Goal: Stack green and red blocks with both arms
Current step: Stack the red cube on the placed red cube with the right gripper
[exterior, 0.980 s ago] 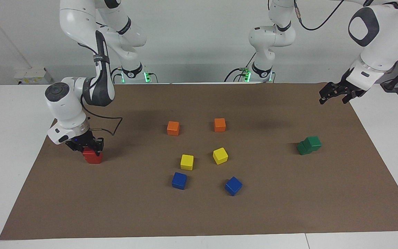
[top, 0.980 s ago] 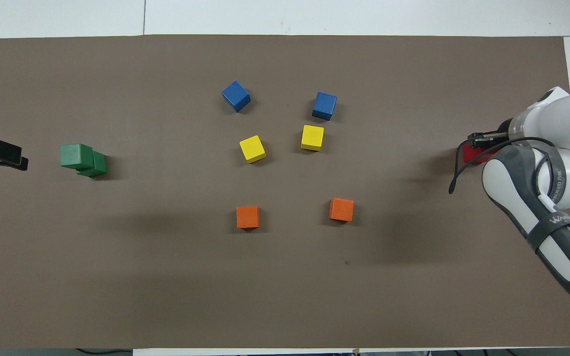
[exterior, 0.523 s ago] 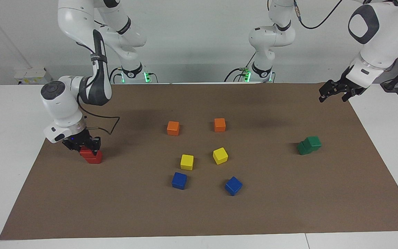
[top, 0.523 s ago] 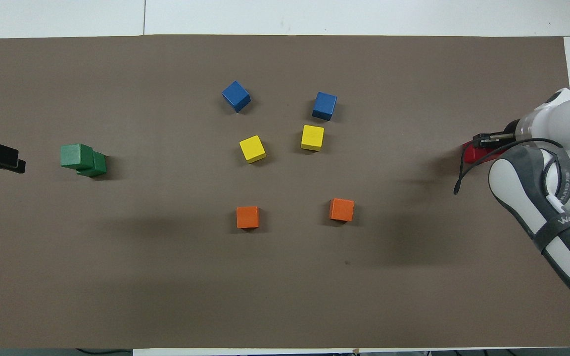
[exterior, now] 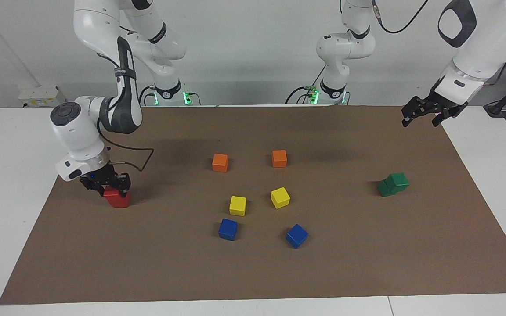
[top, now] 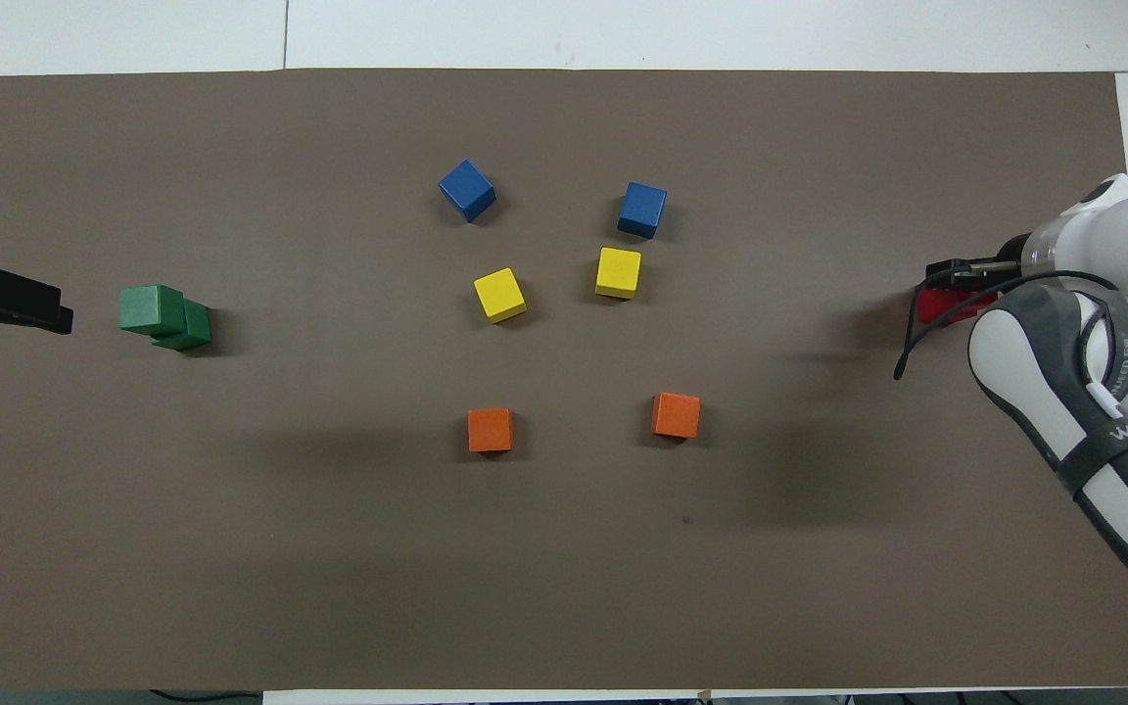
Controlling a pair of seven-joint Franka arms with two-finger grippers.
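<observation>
Two red blocks sit stacked near the right arm's end of the brown mat. My right gripper is low over them, its fingers around the upper red block. In the overhead view my right gripper and wrist hide most of the red blocks. Two green blocks stand near the left arm's end, the upper one skewed on the lower. They also show in the overhead view. My left gripper is open and empty in the air over the mat's edge, clear of the green blocks. It also shows in the overhead view.
Two orange cubes, two yellow cubes and two blue cubes lie in pairs at the mat's middle. White table surrounds the mat.
My right gripper shifted slightly with the upper red block, which now sits more squarely over the lower one. My left gripper rose a little. The green blocks have not moved.
</observation>
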